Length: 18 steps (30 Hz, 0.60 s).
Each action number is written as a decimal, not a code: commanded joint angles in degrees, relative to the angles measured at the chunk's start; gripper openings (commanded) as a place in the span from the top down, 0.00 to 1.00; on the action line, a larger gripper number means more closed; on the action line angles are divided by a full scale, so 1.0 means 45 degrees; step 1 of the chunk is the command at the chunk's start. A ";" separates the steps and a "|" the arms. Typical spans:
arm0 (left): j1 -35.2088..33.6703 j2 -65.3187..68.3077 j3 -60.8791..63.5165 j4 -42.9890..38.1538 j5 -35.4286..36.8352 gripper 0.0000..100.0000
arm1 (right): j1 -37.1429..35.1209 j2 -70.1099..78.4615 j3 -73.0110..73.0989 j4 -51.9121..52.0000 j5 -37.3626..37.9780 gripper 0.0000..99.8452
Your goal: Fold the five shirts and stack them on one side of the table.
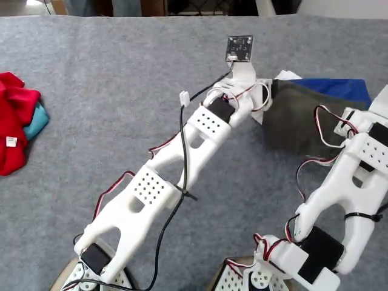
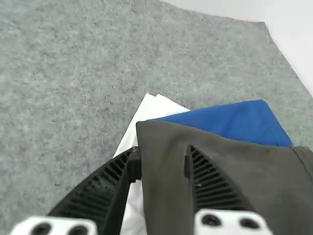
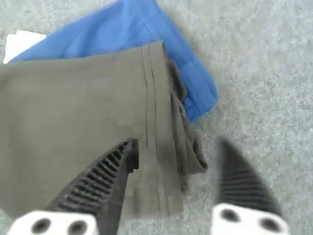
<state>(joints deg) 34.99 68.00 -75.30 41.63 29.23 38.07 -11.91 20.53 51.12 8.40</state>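
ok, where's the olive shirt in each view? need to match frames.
High view: olive shirt at the right side of the table, on top of the stack.
Left wrist view: olive shirt nearest the camera, its edge between the fingers of the left gripper.
Right wrist view: olive shirt spread wide, one finger of the right gripper over it.
Shared landmark: the blue shirt sticking out from under it.

White shirt (image 2: pixel 151 110) is mostly covered by blue shirt (image 2: pixel 234 122) and olive shirt (image 2: pixel 234 161). Red shirt (image 1: pixel 12 121) is cut off at the high view's edge; teal shirt (image 1: pixel 37 121) is largely hidden by it. There, one side of the olive shirt is masked by the right arm (image 1: pixel 339 188). One finger of the right gripper (image 3: pixel 177 149) is blurred.
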 commanded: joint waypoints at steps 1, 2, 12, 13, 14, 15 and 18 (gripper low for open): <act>-0.0322 -0.0957 -0.0987 0.0371 0.0117 0.83 | 0.0176 -0.0615 -0.0205 0.0293 0.0137 0.51; -0.0459 -0.0996 -0.1006 0.0547 0.0117 0.83 | 0.0176 -0.0615 -0.0361 0.0430 0.0137 0.49; -0.3389 -0.3673 -0.1182 0.4962 0.0039 0.83 | -0.0293 -0.0498 -0.2315 0.1289 0.0156 0.87; -0.3761 -0.3868 -0.1182 0.5568 0.0039 0.83 | -0.0449 -0.0244 -0.2393 0.0703 0.0234 0.95; -0.4132 -0.4024 -0.1182 0.6173 0.0020 0.83 | -0.0567 0.0068 -0.2471 0.0098 0.0527 0.99; -0.4484 -0.4181 -0.1182 0.6759 0.0020 0.83 | -0.0664 0.0440 -0.2510 -0.0430 0.0606 0.96; -0.5753 -0.4532 -0.1182 0.8498 -0.0313 0.83 | -0.0918 0.2061 -0.3018 -0.1543 0.0078 0.96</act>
<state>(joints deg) 14.15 52.70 -77.76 73.27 29.14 35.52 -7.16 11.12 48.84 9.71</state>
